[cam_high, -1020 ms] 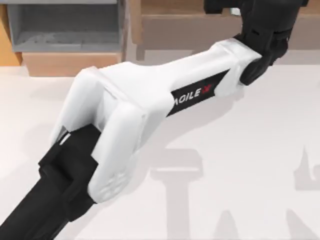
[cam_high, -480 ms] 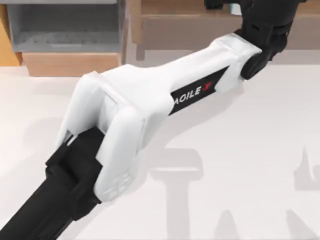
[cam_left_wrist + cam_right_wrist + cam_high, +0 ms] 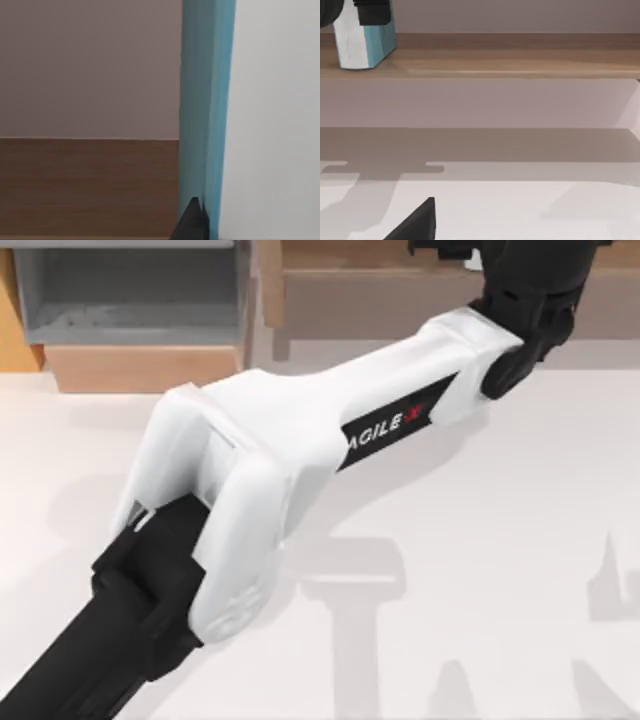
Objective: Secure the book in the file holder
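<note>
The left arm (image 3: 300, 440) stretches from the table's 7 o'clock corner toward 1 o'clock, where the left gripper (image 3: 367, 10) clamps the top of the book (image 3: 365, 42), pinching it between dark fingers, as seen from the right wrist camera. The book stands upright on the long brown wooden shelf (image 3: 520, 67) at the top view's 12-to-1 o'clock edge; from the left wrist camera its teal-blue cover (image 3: 205, 100) runs straight away from a dark fingertip (image 3: 192, 222), with the shelf's wood behind it. The file holder (image 3: 130, 300), a grey compartment with a light wooden lip, sits open at 11 o'clock, well apart from the book. The right gripper (image 3: 417, 220) shows as one dark fingertip low over the white table (image 3: 480, 540); whether its fingers are spread or pressed together cannot be told. By its look, the book should handle as a light, stiff, thin slab with a smooth cover that may slip or swing if pinched at only one corner; a grip across both covers near the middle of the upper edge seems soundest for carrying it upright to the holder. The transfer looks yet to be made.
</note>
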Controlling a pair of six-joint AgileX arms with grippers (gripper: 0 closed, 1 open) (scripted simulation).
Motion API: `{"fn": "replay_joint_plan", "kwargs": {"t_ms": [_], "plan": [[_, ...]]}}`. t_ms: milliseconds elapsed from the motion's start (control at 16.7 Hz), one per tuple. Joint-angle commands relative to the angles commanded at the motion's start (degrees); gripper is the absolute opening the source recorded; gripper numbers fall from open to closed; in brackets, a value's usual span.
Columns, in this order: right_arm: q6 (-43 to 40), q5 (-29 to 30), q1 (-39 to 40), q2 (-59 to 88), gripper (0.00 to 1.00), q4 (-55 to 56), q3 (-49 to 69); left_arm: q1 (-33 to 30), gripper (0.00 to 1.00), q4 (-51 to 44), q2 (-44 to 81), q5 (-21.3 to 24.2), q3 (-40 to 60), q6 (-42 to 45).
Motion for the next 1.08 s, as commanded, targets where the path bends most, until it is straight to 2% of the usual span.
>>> {"fn": "replay_joint_plan", "kwargs": {"t_ms": [240, 300, 1080], "plan": [[0.0, 0.0, 0.0, 0.0, 1.0, 0.0, 0.0, 0.0, 0.02, 0.0, 0.0, 0.0, 0.0, 0.0], [0.0, 0.0, 0.0, 0.0, 1.0, 0.0, 0.0, 0.0, 0.0, 0.0, 0.0, 0.0, 0.0, 0.0], [0.0, 0.0, 0.0, 0.0, 1.0, 0.0, 0.0, -0.2, 0.0, -3.0, -0.1, 0.0, 3.0, 0.1]]}}
